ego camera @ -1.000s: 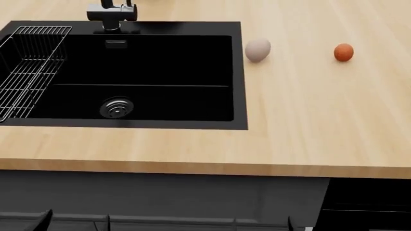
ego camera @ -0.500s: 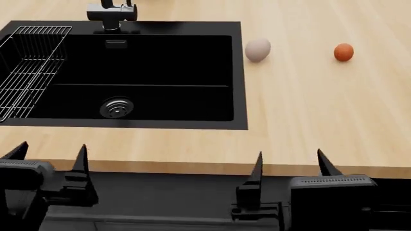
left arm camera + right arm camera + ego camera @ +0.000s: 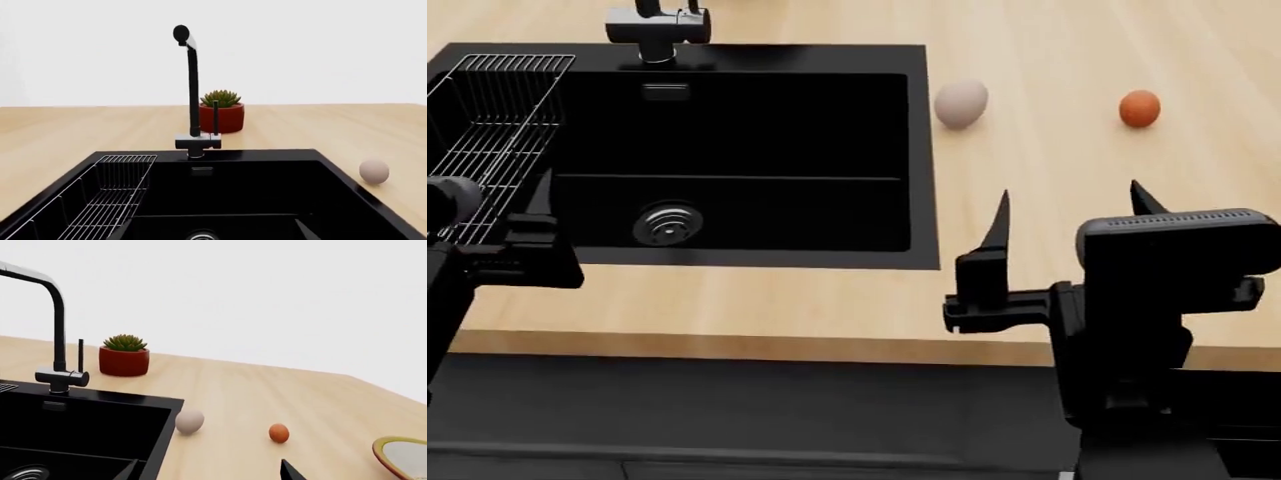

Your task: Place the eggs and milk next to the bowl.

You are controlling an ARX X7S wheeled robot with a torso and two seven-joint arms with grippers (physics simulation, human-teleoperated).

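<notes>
Over the counter's front edge, the right gripper (image 3: 1068, 215) is held up, spread wide and empty. Both eggs (image 3: 961, 103) are seen beyond it, right of the sink (image 3: 924, 150); the bowl (image 3: 402, 454) sits farther right. The left gripper (image 3: 507, 215) is partly hidden, but it is open and empty.

Pale egg (image 3: 961, 103) lies on desk (image 3: 1068, 60) just beside sink (image 3: 924, 150). Orange egg (image 3: 1140, 108) lies apart, farther right. Bowl (image 3: 400, 456): only yellow rim and white inside visible, right of both.
</notes>
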